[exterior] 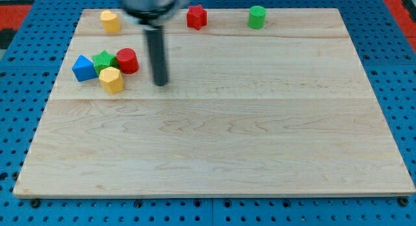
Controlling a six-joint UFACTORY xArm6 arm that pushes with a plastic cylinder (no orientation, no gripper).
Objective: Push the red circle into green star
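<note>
The red circle stands at the board's left, touching the right side of the green star. A blue block touches the star's left side and a yellow hexagon sits just below the star. My tip rests on the board to the right of the red circle, a short gap away and slightly lower in the view. The rod rises from it to the view's top.
A yellow block sits at the top left of the wooden board. A red star-like block and a green cylinder sit along the top edge. Blue pegboard surrounds the board.
</note>
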